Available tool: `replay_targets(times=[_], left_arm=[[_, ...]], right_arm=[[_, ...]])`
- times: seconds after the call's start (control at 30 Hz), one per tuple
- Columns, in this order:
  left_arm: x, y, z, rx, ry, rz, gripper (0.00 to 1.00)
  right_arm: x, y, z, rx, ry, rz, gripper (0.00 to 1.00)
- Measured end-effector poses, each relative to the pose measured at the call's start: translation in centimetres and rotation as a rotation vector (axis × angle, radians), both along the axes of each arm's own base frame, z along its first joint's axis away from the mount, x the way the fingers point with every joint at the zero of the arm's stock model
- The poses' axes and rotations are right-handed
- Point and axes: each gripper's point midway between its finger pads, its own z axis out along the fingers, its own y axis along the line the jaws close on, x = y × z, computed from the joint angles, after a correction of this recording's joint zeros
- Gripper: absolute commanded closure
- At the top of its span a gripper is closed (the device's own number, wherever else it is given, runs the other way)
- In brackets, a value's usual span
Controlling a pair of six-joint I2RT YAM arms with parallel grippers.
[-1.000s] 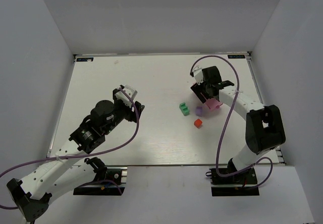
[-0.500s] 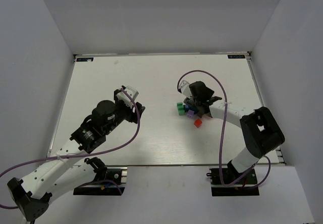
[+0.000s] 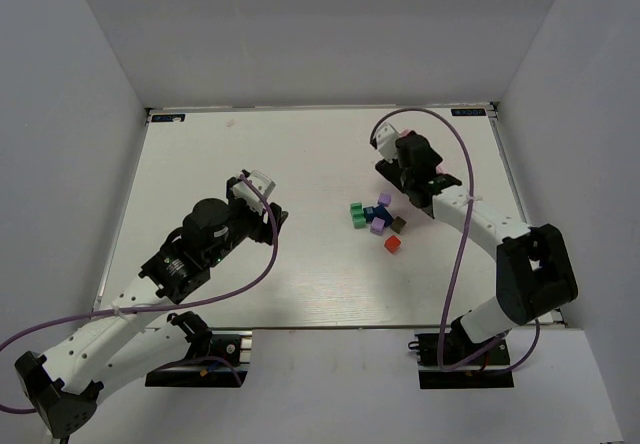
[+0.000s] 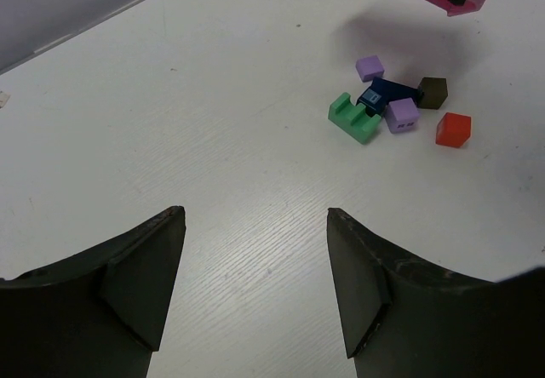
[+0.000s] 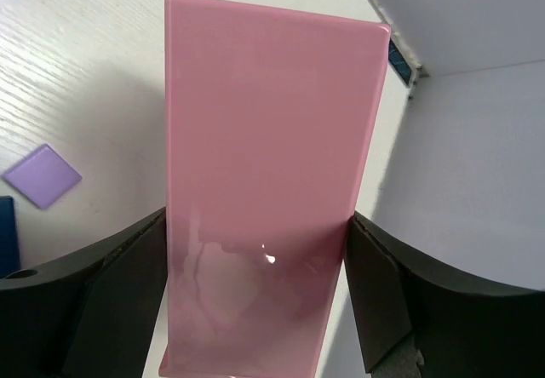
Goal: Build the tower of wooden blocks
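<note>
Top external view shows the wood blocks (image 3: 378, 219) lying in a loose heap on the table (image 3: 250, 154), to the right of its middle and about halfway between the far and the near edge. Nothing is stacked yet.

In the left wrist view the notched green block (image 4: 353, 117), a dark blue block (image 4: 385, 94), two purple blocks (image 4: 402, 114) and a brown block (image 4: 433, 92) touch or nearly touch each other. The red block (image 4: 452, 129) lies just beside them, apart.

The left gripper (image 4: 254, 216) stands wide open and holds nothing, well apart from the heap. The right gripper (image 5: 255, 225) is closed on the pink box (image 5: 268, 123), one finger on each long side, raised over the table on the far side of the heap.

I judge the blocks to be light, stiff and smooth with paint, so they could slip or be pushed away easily. Each is best taken on two opposite flat faces, and the free red one looks the easiest to reach.
</note>
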Motion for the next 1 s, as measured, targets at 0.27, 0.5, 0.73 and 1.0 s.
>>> replay_targets(times=[0.27, 0.5, 0.73, 1.0], left_arm=[[-0.2, -0.5, -0.4, 0.003, 0.013, -0.027, 0.23], [-0.3, -0.9, -0.6, 0.003, 0.023, -0.051, 0.23], [-0.6, -1.3, -0.6, 0.001, 0.026, -0.076, 0.21], [-0.8, -1.6, -0.6, -0.002, 0.029, -0.098, 0.21]], right_arm=[[2.1, -3.1, 1.0, 0.267, 0.127, -0.063, 1.00], [4.4, -7.0, -0.1, 0.551, 0.287, -0.120, 1.00], [4.4, -8.5, -4.3, 0.817, 0.515, -0.146, 1.00], [5.1, -6.5, -5.3, 1.123, 0.688, -0.058, 1.00]])
